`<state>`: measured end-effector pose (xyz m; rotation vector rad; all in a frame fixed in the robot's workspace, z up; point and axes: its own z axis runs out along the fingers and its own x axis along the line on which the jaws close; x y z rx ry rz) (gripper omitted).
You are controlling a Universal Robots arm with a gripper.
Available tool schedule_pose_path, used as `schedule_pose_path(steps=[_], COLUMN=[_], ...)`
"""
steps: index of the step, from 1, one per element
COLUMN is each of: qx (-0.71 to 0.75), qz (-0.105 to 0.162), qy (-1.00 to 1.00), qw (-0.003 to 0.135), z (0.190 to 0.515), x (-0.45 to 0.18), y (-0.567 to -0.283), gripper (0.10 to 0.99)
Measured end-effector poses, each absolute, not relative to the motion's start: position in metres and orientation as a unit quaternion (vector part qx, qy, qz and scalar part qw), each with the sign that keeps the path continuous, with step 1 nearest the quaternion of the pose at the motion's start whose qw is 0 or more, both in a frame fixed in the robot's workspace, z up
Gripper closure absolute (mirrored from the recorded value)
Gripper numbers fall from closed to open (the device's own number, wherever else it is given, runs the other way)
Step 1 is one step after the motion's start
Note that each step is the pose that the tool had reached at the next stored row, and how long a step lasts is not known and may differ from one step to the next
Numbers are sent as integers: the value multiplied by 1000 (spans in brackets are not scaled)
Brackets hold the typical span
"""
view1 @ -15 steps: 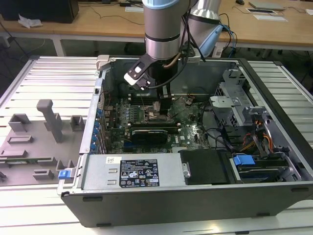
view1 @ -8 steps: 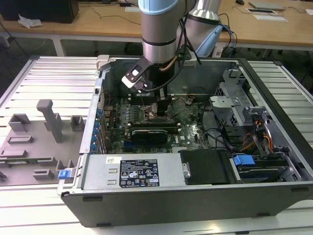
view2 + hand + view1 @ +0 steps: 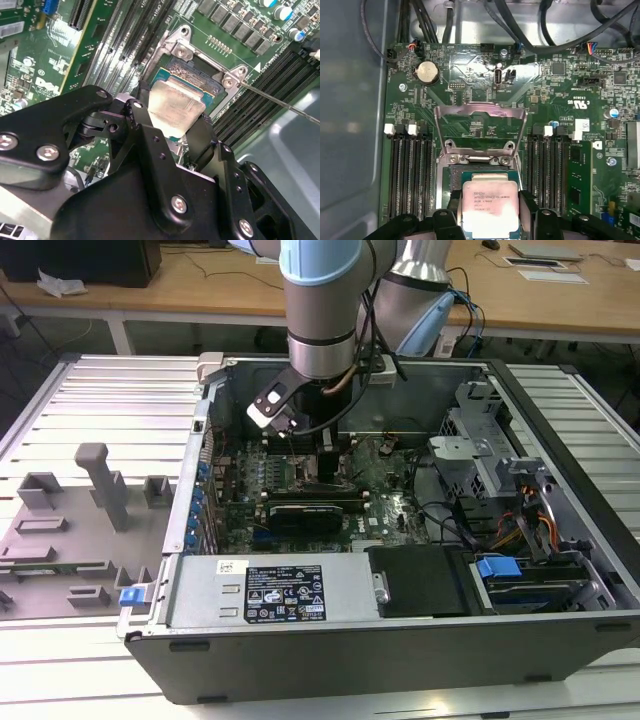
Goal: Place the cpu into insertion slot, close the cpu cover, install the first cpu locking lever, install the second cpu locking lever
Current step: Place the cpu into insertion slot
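Note:
Both wrist views show my gripper (image 3: 172,127) (image 3: 490,212) shut on the cpu (image 3: 176,104) (image 3: 490,206), a pale silvery square chip pinched by its two opposite edges between the black fingers (image 3: 141,117). The chip hangs slightly tilted just over the insertion slot (image 3: 202,82) (image 3: 454,174), partly covering its dark centre. The cpu cover (image 3: 480,111) is swung up open behind the socket. A thin locking lever (image 3: 280,102) sticks out raised from the socket corner. In the exterior view the gripper (image 3: 325,452) reaches down into the open computer case over the green board (image 3: 385,480).
Black memory slots (image 3: 410,175) (image 3: 547,170) flank the socket on both sides. A long black card (image 3: 305,512), the power supply (image 3: 290,590), a drive cage (image 3: 500,465) and cables (image 3: 535,30) crowd the case. A grey fixture tray (image 3: 70,530) lies at the exterior view's left.

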<state>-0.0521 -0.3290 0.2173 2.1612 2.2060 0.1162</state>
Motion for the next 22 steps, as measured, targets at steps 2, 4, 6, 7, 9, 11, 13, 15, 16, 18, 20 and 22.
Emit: schedule_pose_path(steps=[2, 4, 6, 7, 9, 11, 13, 15, 16, 18, 20, 22], qx=[701, 702, 704, 704, 707, 710, 712, 713, 713, 713, 713, 713], qz=[38, 37, 38, 37, 37, 37, 37, 37, 37, 37, 37, 37], qy=[712, 711, 709, 708, 706, 702, 701, 700, 700, 699, 699, 699], qw=[26, 26, 26, 26, 26, 26, 26, 26, 26, 26, 26, 26], z=[216, 215, 213, 212, 210, 206, 203, 202, 202, 202, 201, 200], x=[-52, -52, -52, -52, -53, -54, -54, -54, -54, -54, -55, -55], y=[-327, -325, -323, -323, -322, -322, -321, -321, -321, -320, -320, -320], gripper=[545, 545, 545, 545, 545, 545, 545, 545, 545, 545, 545, 545])
